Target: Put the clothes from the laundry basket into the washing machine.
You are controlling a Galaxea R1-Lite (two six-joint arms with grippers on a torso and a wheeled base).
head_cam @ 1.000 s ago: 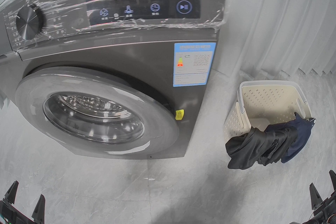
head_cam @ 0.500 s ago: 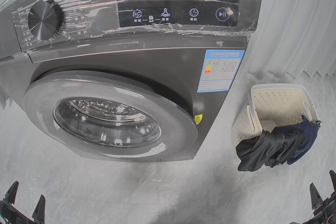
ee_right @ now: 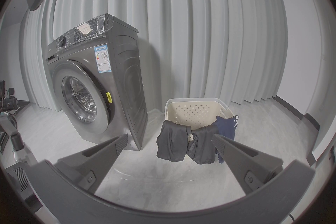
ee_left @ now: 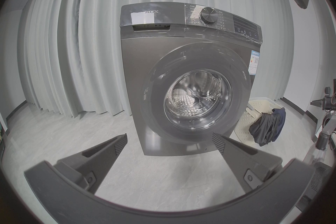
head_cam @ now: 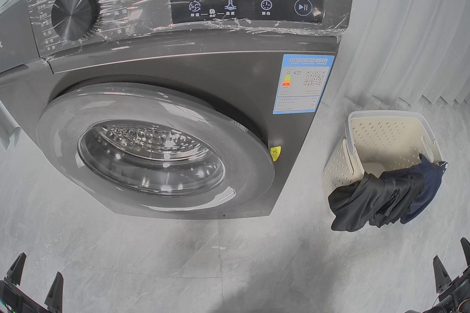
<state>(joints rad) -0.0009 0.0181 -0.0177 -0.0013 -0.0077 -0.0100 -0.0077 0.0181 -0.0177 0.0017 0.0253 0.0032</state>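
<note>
A grey front-loading washing machine (head_cam: pixel 196 59) stands ahead on the floor, its round glass door (head_cam: pixel 152 152) closed. To its right sits a cream laundry basket (head_cam: pixel 387 133) with dark clothes (head_cam: pixel 377 199) draped over its near rim: a black garment and a navy one (head_cam: pixel 426 184). My left gripper (head_cam: pixel 34 277) is low at the bottom left, open and empty. My right gripper (head_cam: pixel 453 260) is at the bottom right, open and empty, short of the basket. The left wrist view faces the washing machine (ee_left: pixel 189 74); the right wrist view faces the basket (ee_right: pixel 197 111) and clothes (ee_right: pixel 192 142).
White curtains (head_cam: pixel 411 15) hang behind the machine and basket. Pale marble floor (head_cam: pixel 220 260) lies open between me and the machine. Plastic film covers the machine's control panel (head_cam: pixel 245 1).
The whole head view has shifted: the machine and basket sit further right and look larger than a second ago. Both grippers keep their place in the frame.
</note>
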